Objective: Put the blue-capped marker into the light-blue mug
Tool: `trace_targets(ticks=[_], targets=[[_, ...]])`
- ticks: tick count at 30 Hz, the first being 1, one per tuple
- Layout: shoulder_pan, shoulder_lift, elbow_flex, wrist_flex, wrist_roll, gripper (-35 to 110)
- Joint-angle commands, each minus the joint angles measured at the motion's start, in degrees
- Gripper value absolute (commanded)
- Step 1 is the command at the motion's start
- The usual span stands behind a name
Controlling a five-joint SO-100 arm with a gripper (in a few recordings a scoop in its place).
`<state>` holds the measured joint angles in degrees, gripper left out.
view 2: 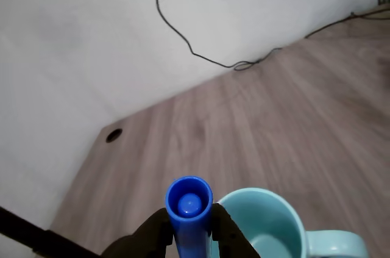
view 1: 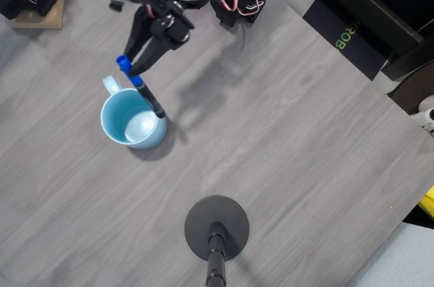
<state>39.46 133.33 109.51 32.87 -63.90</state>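
Overhead view: the mug (view 1: 133, 119) stands on the left half of the tabletop (view 1: 285, 131), well clear of every edge, with bare wood open on its right and toward the near edge; a black stand base (view 1: 217, 227) sits near the near edge. The gripper (view 1: 133, 70) pinches the marker (view 1: 147, 97) by its blue cap end. Its long axis slants, black tip held above the mug's rim. Wrist view: fingers (view 2: 152, 233) clamp the cap (view 2: 189, 204), seen end-on

The blue-capped marker (view 1: 148, 96), black-barrelled, slants above the rim of the upright light-blue mug (view 1: 133, 119), left of centre in the overhead view; handle toward upper left.
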Motion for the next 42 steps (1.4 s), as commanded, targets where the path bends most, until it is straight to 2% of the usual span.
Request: trace_targets(ticks=[1,17,21,25,29,33,37,42], targets=[[1.0,-2.0,-3.7,0.2,-3.4,0],[3.1,-6.9,-6.0,0.2,-9.3,1],[3.3,-7.3,-2.6,0.5,-13.4,13],[3.0,-6.9,-2.5,2.5,-13.0,27],[1.6,-5.9,-2.8,4.0,-8.2,25],[-1.9,-1.5,-2.9,6.3,3.3,1],[-8.2,3.5,-2.3,12.9,12.9,0],[-16.6,9.1,3.3,16.3,19.9,0]])
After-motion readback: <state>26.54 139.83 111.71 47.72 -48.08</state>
